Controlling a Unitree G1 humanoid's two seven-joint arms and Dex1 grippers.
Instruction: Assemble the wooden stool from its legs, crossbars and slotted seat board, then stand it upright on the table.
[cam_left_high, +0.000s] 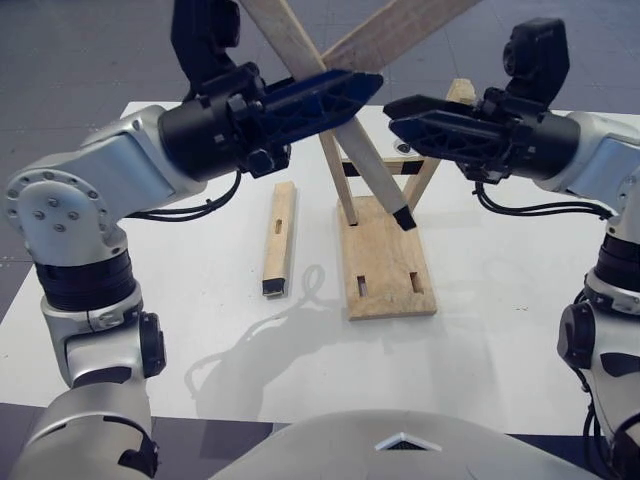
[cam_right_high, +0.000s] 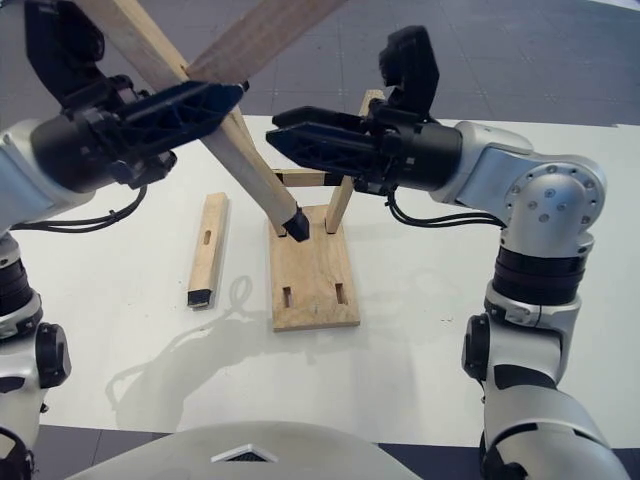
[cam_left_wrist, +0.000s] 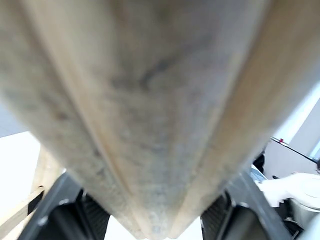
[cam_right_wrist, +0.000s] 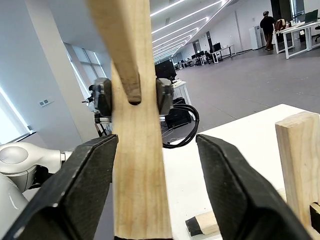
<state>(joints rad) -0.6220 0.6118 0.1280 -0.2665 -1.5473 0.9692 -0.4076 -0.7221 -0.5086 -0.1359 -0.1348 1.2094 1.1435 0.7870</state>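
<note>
White bench (cam_left_high: 500, 330), stool part-built

Left fingers (cam_left_high: 320, 95) clamp a tilted leg (cam_left_high: 368, 165), its black foot hanging above the slotted seat board (cam_left_high: 390, 275) mid-bench. Right fingers (cam_left_high: 440, 122) stand wide apart, gripping nothing, tips close to the left ones. Two more legs joined by a crossbar (cam_right_high: 305, 178) rise at the board's far end. A loose leg (cam_left_high: 279, 238) lies flat between the board and the bench's left edge.
</note>
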